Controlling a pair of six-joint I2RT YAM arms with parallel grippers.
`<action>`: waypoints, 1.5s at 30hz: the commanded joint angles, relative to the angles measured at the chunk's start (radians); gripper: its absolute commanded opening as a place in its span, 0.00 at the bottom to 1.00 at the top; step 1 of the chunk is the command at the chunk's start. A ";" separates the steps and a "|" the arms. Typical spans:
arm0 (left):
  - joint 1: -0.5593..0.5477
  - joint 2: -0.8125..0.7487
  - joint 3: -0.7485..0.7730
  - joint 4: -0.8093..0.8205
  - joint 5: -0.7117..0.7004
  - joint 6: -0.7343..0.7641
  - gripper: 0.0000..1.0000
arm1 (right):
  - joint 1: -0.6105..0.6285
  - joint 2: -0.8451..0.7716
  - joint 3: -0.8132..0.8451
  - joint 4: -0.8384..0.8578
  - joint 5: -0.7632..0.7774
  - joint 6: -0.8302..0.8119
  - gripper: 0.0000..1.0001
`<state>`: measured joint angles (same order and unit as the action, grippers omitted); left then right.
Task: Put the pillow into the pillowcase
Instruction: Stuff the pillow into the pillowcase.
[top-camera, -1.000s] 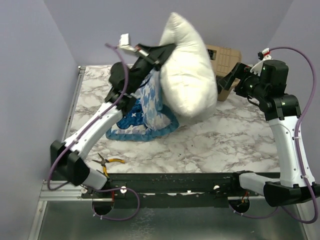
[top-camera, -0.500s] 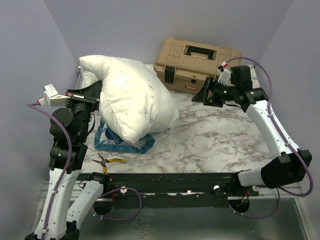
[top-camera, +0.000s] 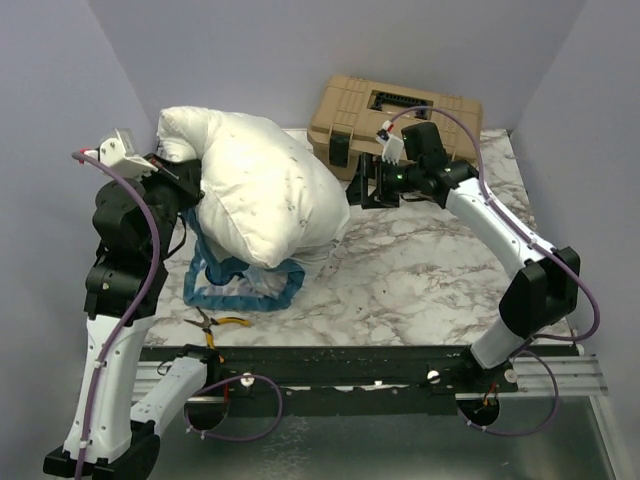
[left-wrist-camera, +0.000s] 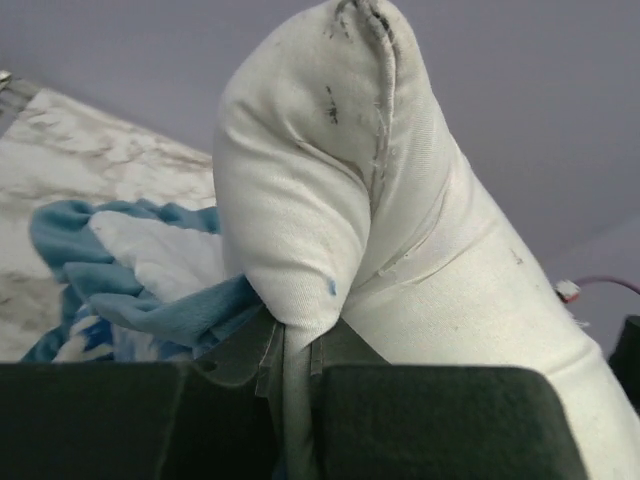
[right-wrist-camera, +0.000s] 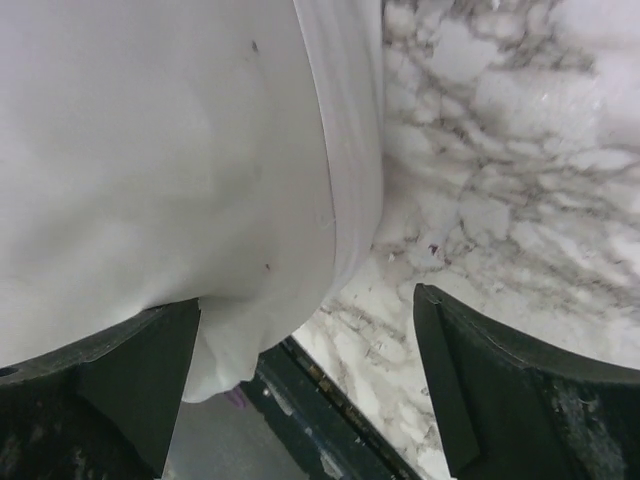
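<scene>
Got the pillow propped up fat over the left half of the table, low end sat on the bunched-up pillowcase. Can see that blue frill curling round the near side of the pillow's base, plus a bit of white lining in the left wrist view. Can't tell how deep inside, if at all. Mostly out in the open anyway, bulging well above the frill.

Got the left jaws clenched on a pinch of the pillow's white fabric at its left edge, up off the table. Looks in the left wrist view like a fold of blue frill sitting right against that pinch too, but can't say whether caught in there or just beside.

Got the right jaws spread wide, grasping nothing, right up at the pillow's right flank. From the right wrist view, seeing the pillow bulging over one finger and bare table past the other.

Further out, spotted a tan case at the back of the table behind the right jaws, close by the pillow's far side. Can't tell if touching. Also pliers with yellow handles lying at the near edge, near the frill.
</scene>
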<state>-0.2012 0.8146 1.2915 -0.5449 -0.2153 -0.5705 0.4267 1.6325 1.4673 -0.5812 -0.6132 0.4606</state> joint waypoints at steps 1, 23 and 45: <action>0.005 0.073 0.117 0.275 0.356 -0.027 0.00 | -0.032 -0.035 0.089 -0.059 0.135 -0.038 0.94; -0.662 0.835 0.789 0.890 0.440 -0.442 0.00 | -0.357 -0.304 -0.179 -0.190 0.198 -0.092 0.96; -0.380 0.398 -0.205 1.231 0.232 -0.685 0.00 | -0.443 -0.388 -0.146 -0.179 0.006 -0.059 0.92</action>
<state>-0.7170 1.4174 1.3849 0.5308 0.1032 -1.1408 -0.0319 1.2354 1.2716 -0.8280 -0.4267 0.3656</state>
